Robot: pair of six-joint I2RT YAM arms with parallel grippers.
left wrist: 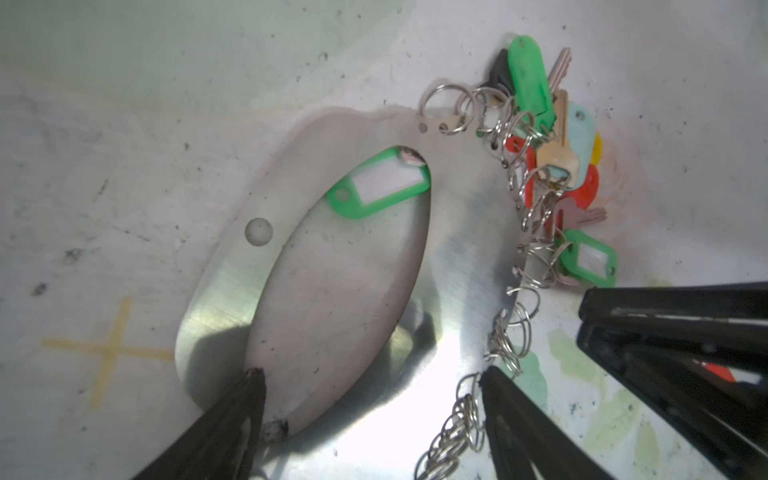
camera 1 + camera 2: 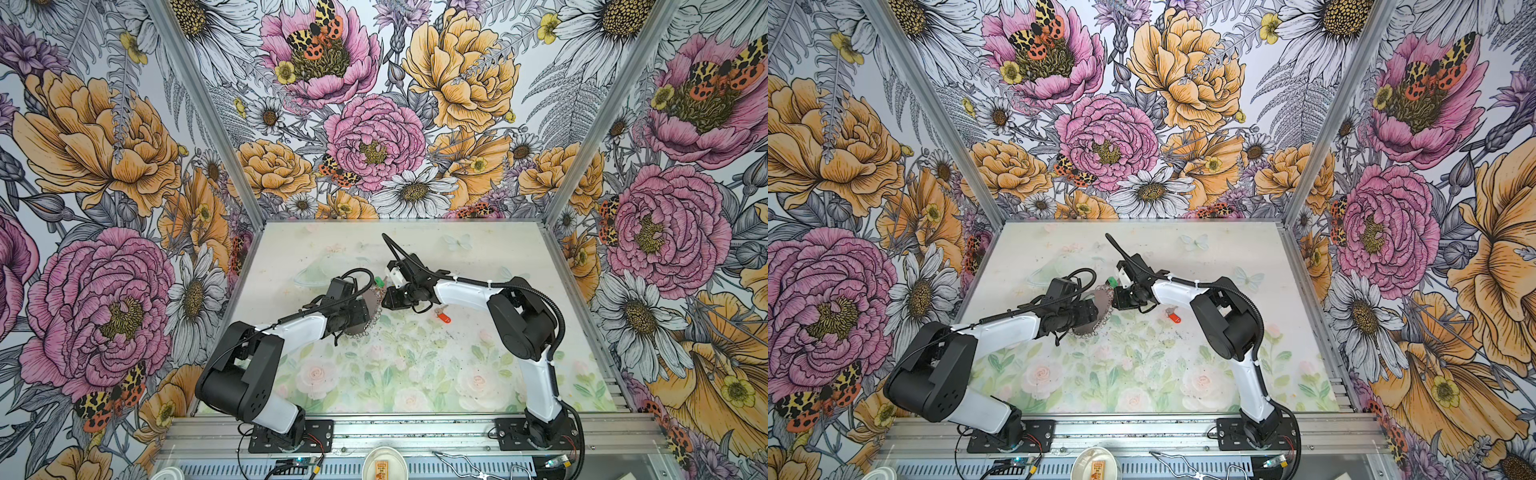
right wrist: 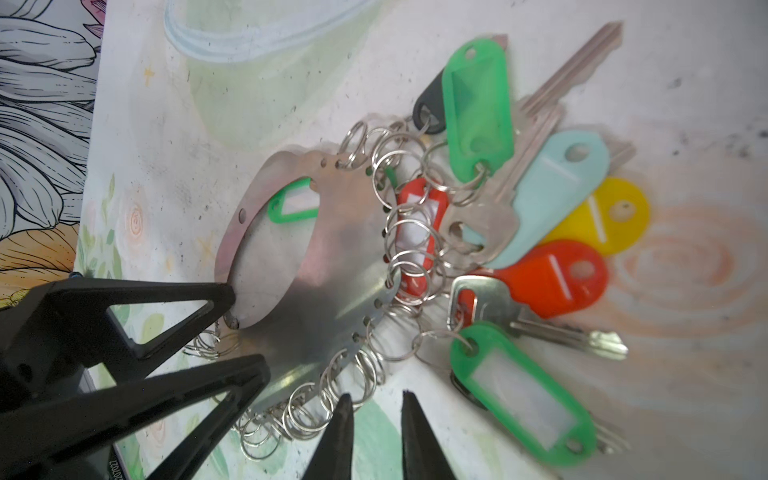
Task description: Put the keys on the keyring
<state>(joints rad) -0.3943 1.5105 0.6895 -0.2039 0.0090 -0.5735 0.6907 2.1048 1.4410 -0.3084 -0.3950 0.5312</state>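
The left fingers (image 1: 232, 424) are spread wide and pinch the keyring (image 1: 457, 257) across its flat band. One tip sits in the near end of the big hole. The other presses the outer edge among the split rings (image 1: 509, 353). In both top views the keyring (image 2: 372, 308) (image 2: 1103, 305) looks tilted at these fingertips rather than flat. Whether its low edge touches the desk (image 2: 415, 374) cannot be told.

The right fingers (image 3: 340, 436) are nearly together, with a narrow gap and nothing in it. Their tips are just beside the split rings on the keyring's edge, a little along from the left fingers. Whether they touch is unclear.

The keys (image 3: 486, 220) lie bunched on the desk beyond the right fingertips. They hang from split rings on the side of the keyring farthest from the left fingers, with green, red, yellow, pale blue and black plastic among them. A green tag (image 1: 378, 185) shows through the hole, beyond the left fingertip inside it.

A red-headed key (image 2: 444, 318) lies alone on the desk behind the right fingers, under that arm's wrist and apart from the keyring.
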